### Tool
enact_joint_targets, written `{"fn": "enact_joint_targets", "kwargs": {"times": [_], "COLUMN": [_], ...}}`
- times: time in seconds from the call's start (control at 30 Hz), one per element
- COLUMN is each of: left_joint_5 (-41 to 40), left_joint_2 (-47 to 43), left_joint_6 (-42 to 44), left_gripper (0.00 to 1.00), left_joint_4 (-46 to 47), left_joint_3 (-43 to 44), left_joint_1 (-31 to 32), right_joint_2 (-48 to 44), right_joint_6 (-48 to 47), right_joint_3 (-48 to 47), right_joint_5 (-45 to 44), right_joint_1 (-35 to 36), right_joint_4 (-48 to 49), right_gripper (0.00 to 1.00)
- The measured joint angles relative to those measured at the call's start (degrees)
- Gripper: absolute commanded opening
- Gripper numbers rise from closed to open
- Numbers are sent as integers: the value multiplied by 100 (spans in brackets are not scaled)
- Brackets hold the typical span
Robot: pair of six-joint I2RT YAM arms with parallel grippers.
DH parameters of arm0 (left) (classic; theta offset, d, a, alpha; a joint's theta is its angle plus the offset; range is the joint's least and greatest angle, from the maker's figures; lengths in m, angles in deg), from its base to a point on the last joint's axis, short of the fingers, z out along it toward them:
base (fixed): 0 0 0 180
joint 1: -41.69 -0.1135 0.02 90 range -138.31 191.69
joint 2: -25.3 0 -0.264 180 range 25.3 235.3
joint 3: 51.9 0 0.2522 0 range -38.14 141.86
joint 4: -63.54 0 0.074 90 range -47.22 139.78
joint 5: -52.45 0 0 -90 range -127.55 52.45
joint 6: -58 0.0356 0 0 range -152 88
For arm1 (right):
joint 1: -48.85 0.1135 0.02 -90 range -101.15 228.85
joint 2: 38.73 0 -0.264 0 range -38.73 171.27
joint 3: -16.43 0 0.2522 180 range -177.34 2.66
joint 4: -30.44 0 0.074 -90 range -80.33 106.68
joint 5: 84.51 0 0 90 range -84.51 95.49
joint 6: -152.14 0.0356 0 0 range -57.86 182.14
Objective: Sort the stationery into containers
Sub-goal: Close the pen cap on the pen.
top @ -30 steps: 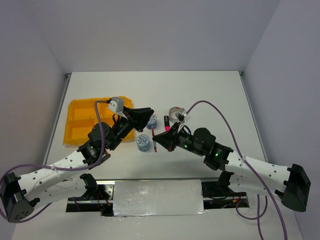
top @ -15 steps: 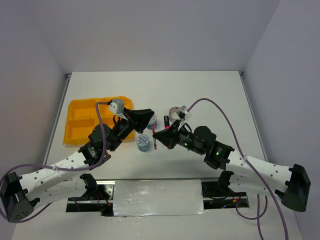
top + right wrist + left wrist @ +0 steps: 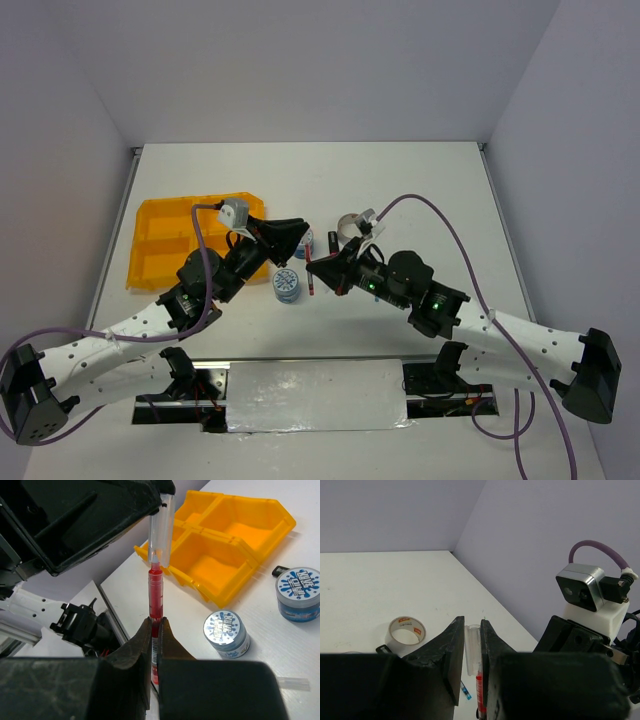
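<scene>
My right gripper point(image 3: 154, 621) is shut on a red pen point(image 3: 155, 592), held upright above the table. The pen's tip sits in the mouth of a clear pen cap point(image 3: 161, 527), on which my left gripper point(image 3: 471, 622) is shut. The left wrist view shows the clear cap point(image 3: 472, 645) between the jaws with the red pen point(image 3: 479, 690) below it. From above, both grippers meet at the red pen point(image 3: 311, 275), right of the yellow tray point(image 3: 165, 250). Two blue-white jars point(image 3: 226, 630) point(image 3: 298, 592) stand on the table beside the tray point(image 3: 240, 535).
A grey tape ring point(image 3: 406, 632) lies on the table beyond the left jaws, and a blue pen's tip point(image 3: 465, 693) shows under them. A pink highlighter point(image 3: 334, 246) lies near the ring point(image 3: 350, 224). Another clear cap point(image 3: 292, 682) lies at the right.
The right gripper has edged the red pen slightly up towards the left gripper's cap. The left arm has barely moved.
</scene>
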Motion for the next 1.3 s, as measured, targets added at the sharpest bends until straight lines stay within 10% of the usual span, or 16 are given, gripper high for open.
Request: {"fn": "enact_joint_targets", "kwargs": {"times": [1.3], "left_joint_5": [55], "left_joint_2": [0], "left_joint_6": [-155], "left_gripper": [0], "left_joint_4": [243], "left_joint_3": [-44], "left_joint_1": [-15], "right_joint_2": [122], "right_joint_6": [-981], "right_joint_3": [-428], "right_joint_5": [-173], "right_joint_1": [17], "right_joint_4": [-197], "right_gripper": [0]}}
